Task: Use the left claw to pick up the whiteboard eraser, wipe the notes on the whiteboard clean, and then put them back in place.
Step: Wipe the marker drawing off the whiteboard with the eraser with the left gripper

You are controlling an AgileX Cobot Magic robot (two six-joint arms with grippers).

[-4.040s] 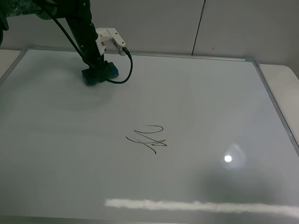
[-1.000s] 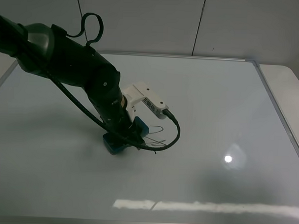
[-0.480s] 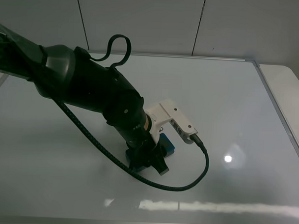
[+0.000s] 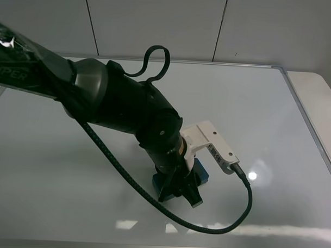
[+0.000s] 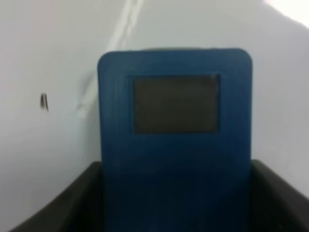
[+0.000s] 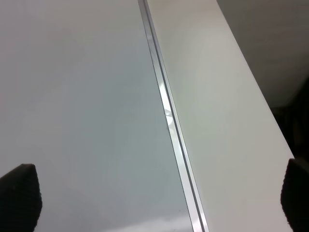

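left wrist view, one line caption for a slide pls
Left claw grips the teal-blue whiteboard eraser over the whiteboard, a small black mark nearby.

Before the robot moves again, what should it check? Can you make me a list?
1. Whiteboard eraser held by the left gripper: ok, a finger sits on each side.
2. Eraser flat on the whiteboard: cannot tell.
3. Notes all wiped: not ok, a small black mark shows beside the eraser; the arm hides the rest.
4. Right gripper out of the way: ok, open, over the board's frame, away from the eraser.
5. Black cable off the board: cannot tell; it loops low beside the eraser.
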